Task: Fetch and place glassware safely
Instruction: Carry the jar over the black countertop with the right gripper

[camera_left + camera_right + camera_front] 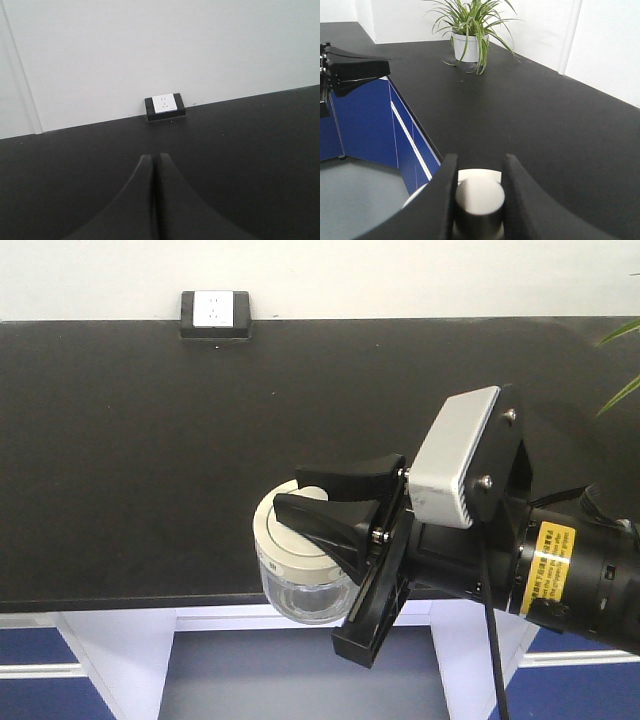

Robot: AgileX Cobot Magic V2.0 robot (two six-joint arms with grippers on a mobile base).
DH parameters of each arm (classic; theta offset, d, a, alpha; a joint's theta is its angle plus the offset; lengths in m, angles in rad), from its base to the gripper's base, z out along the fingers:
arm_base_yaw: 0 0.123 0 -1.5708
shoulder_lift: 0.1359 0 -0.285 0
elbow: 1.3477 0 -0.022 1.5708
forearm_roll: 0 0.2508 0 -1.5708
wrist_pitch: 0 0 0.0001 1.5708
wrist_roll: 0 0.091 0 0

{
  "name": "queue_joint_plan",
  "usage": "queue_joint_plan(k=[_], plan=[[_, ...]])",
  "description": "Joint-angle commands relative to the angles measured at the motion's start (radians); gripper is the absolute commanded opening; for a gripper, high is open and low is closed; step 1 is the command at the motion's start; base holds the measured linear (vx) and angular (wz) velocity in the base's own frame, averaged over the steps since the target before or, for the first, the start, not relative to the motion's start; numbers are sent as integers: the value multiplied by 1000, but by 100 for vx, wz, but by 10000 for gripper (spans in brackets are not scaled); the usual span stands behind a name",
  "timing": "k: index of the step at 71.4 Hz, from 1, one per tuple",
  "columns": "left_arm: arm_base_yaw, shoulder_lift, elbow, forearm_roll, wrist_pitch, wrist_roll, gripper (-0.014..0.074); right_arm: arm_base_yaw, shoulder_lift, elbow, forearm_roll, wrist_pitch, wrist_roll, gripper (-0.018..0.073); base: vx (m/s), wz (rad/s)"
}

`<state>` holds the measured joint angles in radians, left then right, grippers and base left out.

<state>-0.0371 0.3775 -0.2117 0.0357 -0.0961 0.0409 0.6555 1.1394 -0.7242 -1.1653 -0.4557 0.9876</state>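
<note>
Gripping the knob (480, 200) of the jar's lid (275, 530) is my right gripper (288, 490). Its two black fingers (442, 200) are clenched on either side of the round knob, which fills the gap between them in the right wrist view.

The jar (300, 585) is small and squat, with clear glass walls under its cream-white lid. It is held in the air above the near edge of the black counter (150, 440). In the front view its glass body overlaps that edge line. Its base hangs clear of the counter.

My left gripper (156, 162) is closed with nothing in it, its fingers pressed together tip to tip. It is over the dark counter, pointing at a white socket (213, 310) in a black frame against the pale wall (150, 50).

A potted plant (470, 30) with long green leaves stands on the counter well away from the jar, near the wall. Blue cabinet fronts (365, 120) show below the counter's edge.
</note>
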Motion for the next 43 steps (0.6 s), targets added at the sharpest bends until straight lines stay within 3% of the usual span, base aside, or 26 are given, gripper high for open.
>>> queue_joint_plan(k=[1,43], plan=[[-1,4,-30,-4,-71,-8,-7,0,-26,-33,36,-58,-7,0,13,6],[-1,4,-30,-4,-71,-8,-7,0,-26,-33,36,-58,-7,0,12,5]])
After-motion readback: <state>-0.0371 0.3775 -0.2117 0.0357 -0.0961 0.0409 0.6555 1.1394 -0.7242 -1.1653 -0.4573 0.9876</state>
